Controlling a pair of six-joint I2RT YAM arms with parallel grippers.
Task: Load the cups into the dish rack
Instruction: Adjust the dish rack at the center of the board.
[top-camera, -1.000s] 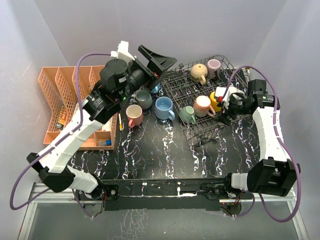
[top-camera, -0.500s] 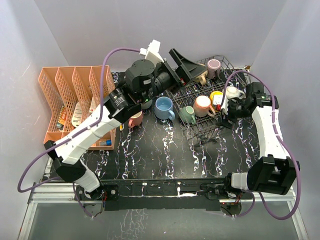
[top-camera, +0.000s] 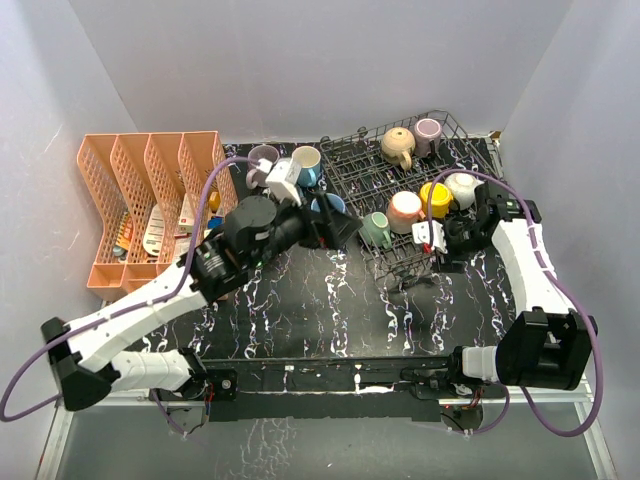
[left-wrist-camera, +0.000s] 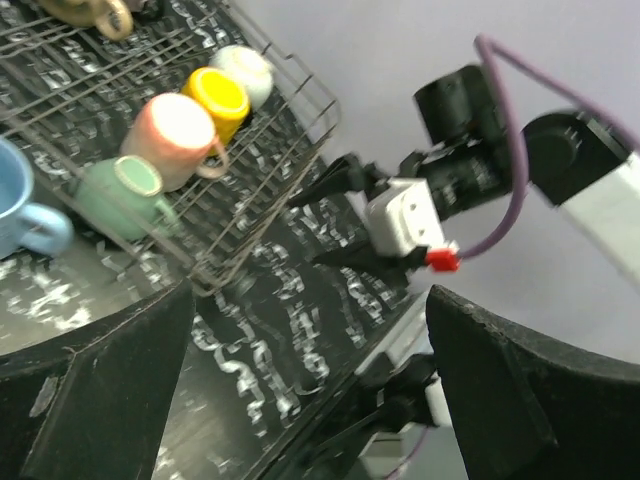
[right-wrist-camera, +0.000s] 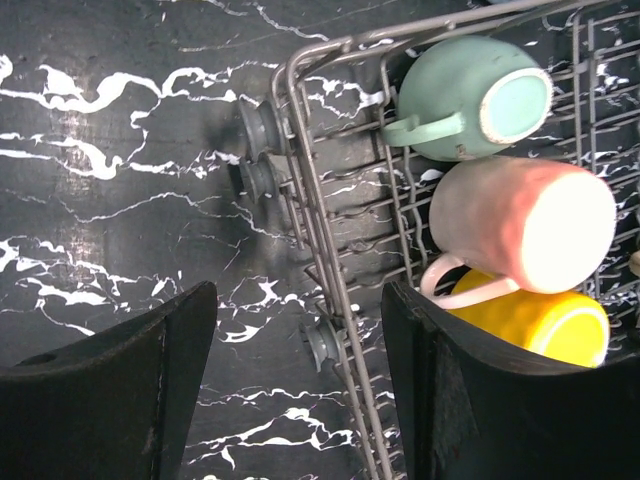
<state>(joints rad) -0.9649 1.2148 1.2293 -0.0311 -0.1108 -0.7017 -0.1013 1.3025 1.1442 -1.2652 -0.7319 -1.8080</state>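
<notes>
- Top view: bright, even, diffuse light; faint soft shadows on table (top-camera: 330, 300).
- Left wrist view: blurry, smeared, esp. dish rack (left-wrist-camera: 270, 150) wires.
- Right wrist view: sharp; mild sheen on pink cup (right-wrist-camera: 520, 225).

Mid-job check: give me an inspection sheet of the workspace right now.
Surface: black, white-veined tabletop; no spills seen.
Job's things: dark grey wire dish rack holds six ceramic mugs: tan mug, mauve mug, white mug, yellow mug, pink mug, green mug. On the table left of it: second mauve mug, white-rimmed mug, blue mug partly behind the left arm.
Clutter: orange plastic divided organiser, far left, small items inside.
Grippers: left gripper open, empty; right gripper open, empty, by the rack's near edge.
Cables: purple cable on each arm; right one arcs above the rack.
Surroundings: plain pale walls.
</notes>
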